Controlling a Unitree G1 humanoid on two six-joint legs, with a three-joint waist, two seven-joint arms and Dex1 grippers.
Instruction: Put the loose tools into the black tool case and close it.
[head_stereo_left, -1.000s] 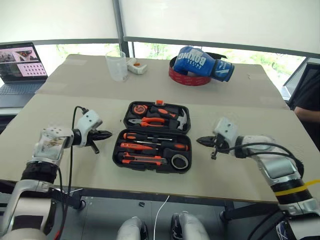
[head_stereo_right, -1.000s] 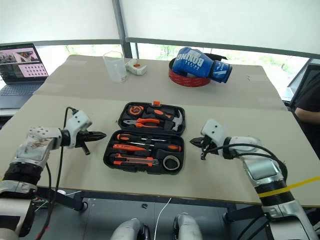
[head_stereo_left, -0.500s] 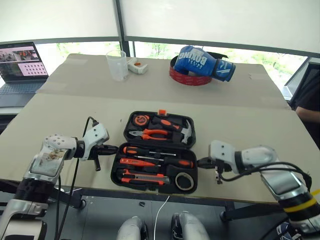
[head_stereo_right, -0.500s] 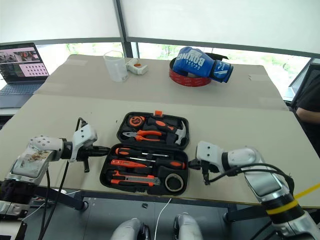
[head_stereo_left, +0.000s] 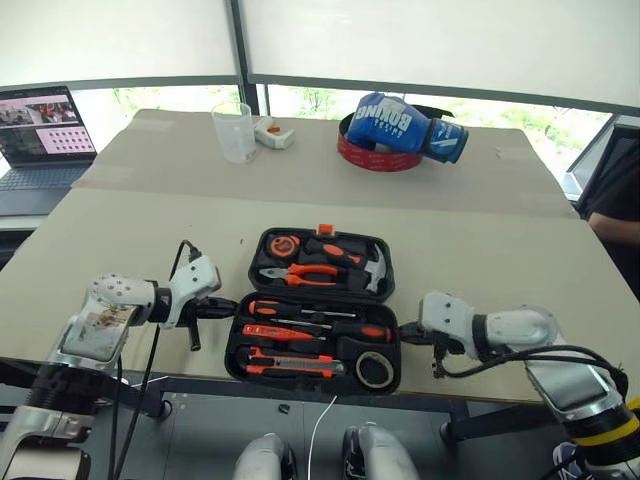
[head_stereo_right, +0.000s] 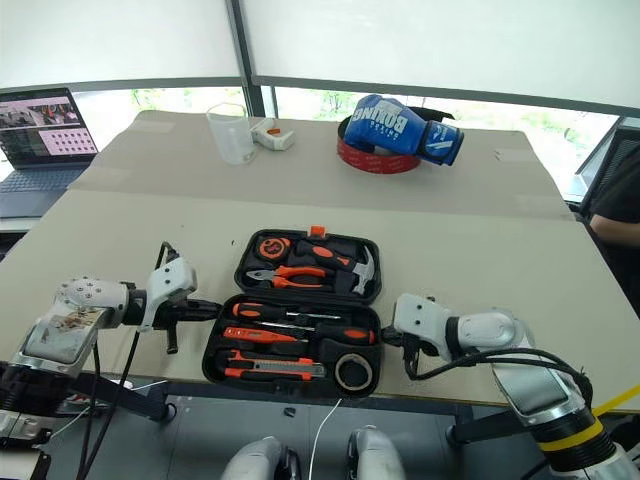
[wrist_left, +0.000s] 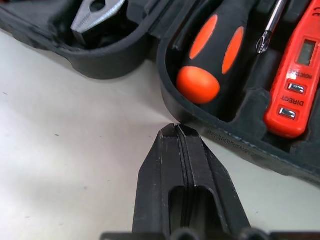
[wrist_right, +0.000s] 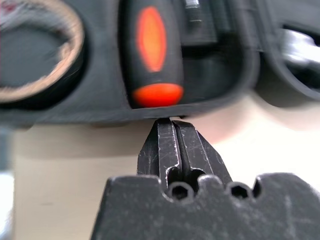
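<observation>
Case (head_stereo_left: 315, 345) open and flat near the front table edge (head_stereo_left: 120, 368), nearer to that edge than a second ago, dragged toward the robot. Loose tools seated in the near half: screwdrivers (head_stereo_left: 300, 309), utility knife (head_stereo_left: 290, 367), tester (wrist_left: 296, 85), tape roll (head_stereo_left: 374, 370). Left gripper (head_stereo_left: 228, 310) pressed shut, holding nothing, tip at the near half's left rim; right gripper (head_stereo_left: 405, 337) likewise shut and empty, tip against the right rim. Both pulled back with the case. Loading apparently done, only folding and latching left. Little tabletop between case and front edge, so no further pulling advisable. Far half with pliers and hammer (head_stereo_left: 372, 268) lying beyond, orange latch (head_stereo_left: 322, 230) on its far rim. Bare table behind it for swinging a half over; beaker (head_stereo_left: 233, 130), red ring (head_stereo_left: 375, 155) and boxing glove (head_stereo_left: 405, 125) well apart at the back.
</observation>
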